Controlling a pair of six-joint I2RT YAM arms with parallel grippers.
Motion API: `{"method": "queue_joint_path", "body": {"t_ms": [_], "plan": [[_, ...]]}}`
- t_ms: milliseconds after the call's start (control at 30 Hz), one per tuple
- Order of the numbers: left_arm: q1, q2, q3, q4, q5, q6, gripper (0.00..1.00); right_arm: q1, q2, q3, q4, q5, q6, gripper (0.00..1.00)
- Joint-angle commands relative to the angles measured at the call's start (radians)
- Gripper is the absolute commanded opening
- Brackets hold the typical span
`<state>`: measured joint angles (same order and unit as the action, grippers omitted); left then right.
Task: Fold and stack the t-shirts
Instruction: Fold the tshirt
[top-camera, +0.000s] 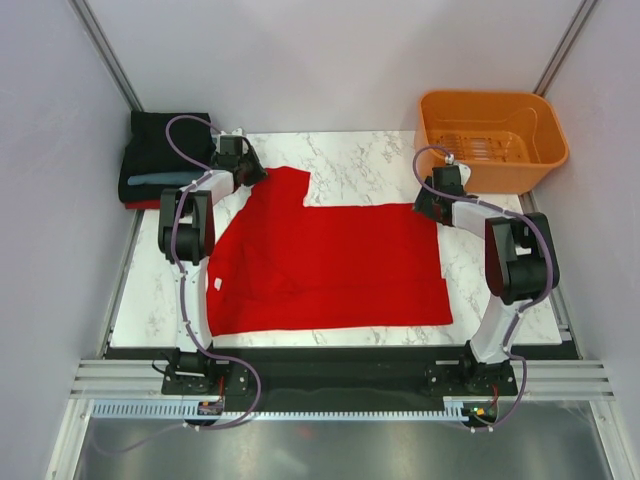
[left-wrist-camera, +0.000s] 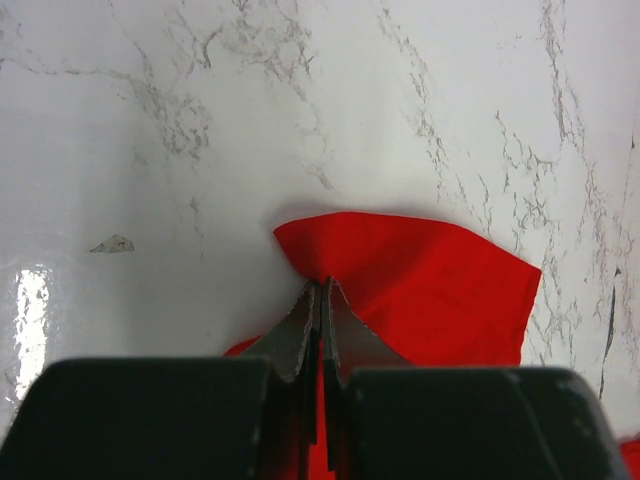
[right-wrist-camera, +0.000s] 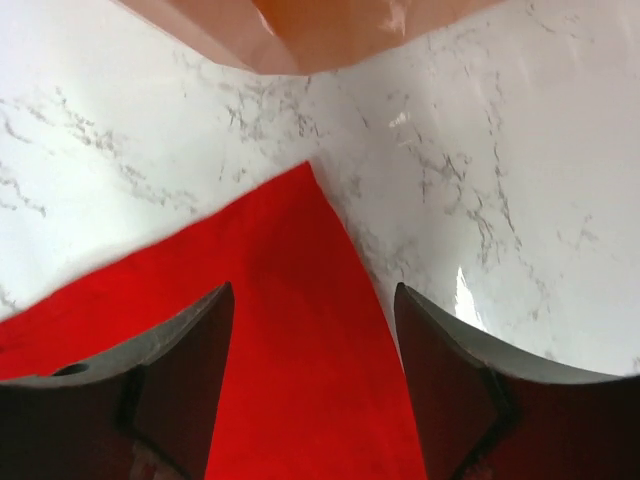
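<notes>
A bright red t-shirt (top-camera: 330, 262) lies spread flat on the marble table. My left gripper (top-camera: 250, 176) is at its far left sleeve; in the left wrist view the jaws (left-wrist-camera: 322, 287) are shut on a pinched fold of the red cloth (left-wrist-camera: 430, 295). My right gripper (top-camera: 428, 204) is over the shirt's far right corner; in the right wrist view it (right-wrist-camera: 312, 305) is open with the red corner (right-wrist-camera: 300, 340) between the fingers, not gripped. A stack of folded shirts (top-camera: 160, 150), black on top with slate-blue and red edges showing, sits at the far left.
An orange plastic basket (top-camera: 490, 135) stands at the far right corner, just behind my right gripper; its base shows at the top of the right wrist view (right-wrist-camera: 300, 30). Grey walls close in on both sides. The table's near edge (top-camera: 330, 345) runs below the shirt hem.
</notes>
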<state>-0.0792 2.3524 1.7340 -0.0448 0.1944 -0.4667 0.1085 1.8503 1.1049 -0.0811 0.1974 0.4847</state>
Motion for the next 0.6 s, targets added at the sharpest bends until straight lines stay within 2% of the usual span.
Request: {"method": "queue_joint_path", "body": {"t_ms": [0,200,400,500,533,567], "plan": [[-0.002,-0.035,-0.017,0.016,-0.01,-0.013,0.02,0.002,0.07,0.072,0.073,0.036,-0.029,0.72],[-0.002,-0.036,-0.019,0.016,-0.009,-0.013,0.02,-0.001,0.113,0.101,0.121,0.046,-0.028,0.68],[-0.002,-0.035,-0.017,0.016,-0.01,-0.015,0.02,-0.001,0.196,0.203,0.037,0.043,-0.017,0.63],[-0.002,-0.033,-0.016,0.016,-0.01,-0.013,0.02,-0.001,0.239,0.234,0.007,0.011,-0.002,0.5],[-0.002,-0.035,-0.016,0.017,-0.01,-0.015,0.02,-0.001,0.243,0.224,0.006,0.007,0.008,0.41],[-0.002,-0.035,-0.016,0.017,-0.012,-0.013,0.02,-0.001,0.247,0.217,0.01,0.005,0.012,0.37]]}}
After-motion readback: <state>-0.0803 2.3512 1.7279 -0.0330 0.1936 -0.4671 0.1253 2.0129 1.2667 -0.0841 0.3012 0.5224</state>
